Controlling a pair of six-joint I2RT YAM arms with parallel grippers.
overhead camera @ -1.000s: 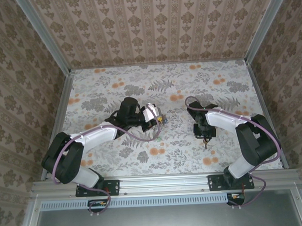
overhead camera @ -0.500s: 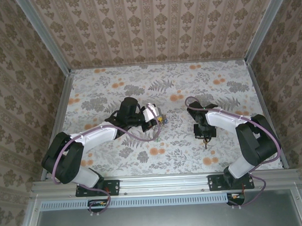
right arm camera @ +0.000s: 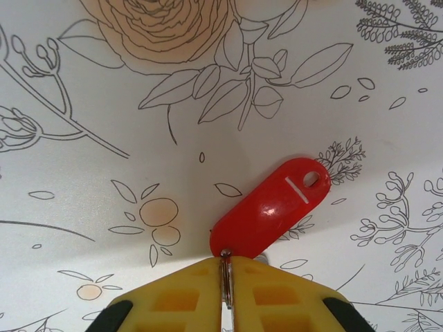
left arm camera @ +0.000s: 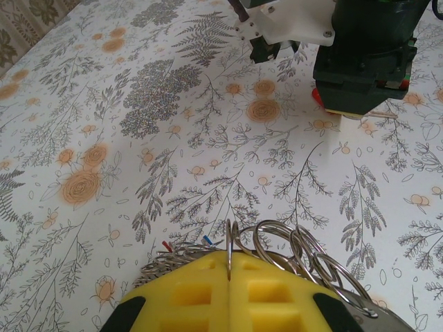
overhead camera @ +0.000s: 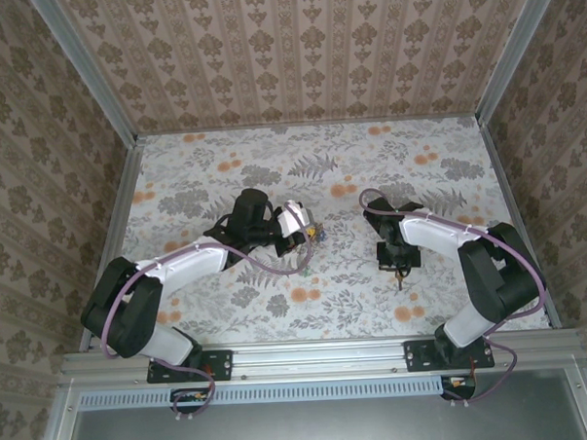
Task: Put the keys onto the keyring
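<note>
Black joints (overhead camera: pixel 132 305), white links (overhead camera: pixel 193 263), purple cables (overhead camera: pixel 271 270) — left gripper (left arm camera: pixel 228 277) and right gripper (right arm camera: pixel 225 277) yellow-padded.

We see even, soft light over the table (overhead camera: pixel 417 146), with only faint shadows on it. At the left gripper (left arm camera: pixel 228 266) the metal rings (left arm camera: pixel 304 252) glint, and its yellow pads (left arm camera: pixel 194 294) blur slightly. Just ahead of the right gripper (right arm camera: pixel 226 277), the red tag (right arm camera: pixel 273 207) shows mild sheen and casts a soft grey shadow.

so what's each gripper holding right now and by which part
Left gripper: the keyring, pinched by one of its wire loops. Right gripper: the red key, pinched by the metal ring at its end.
</note>
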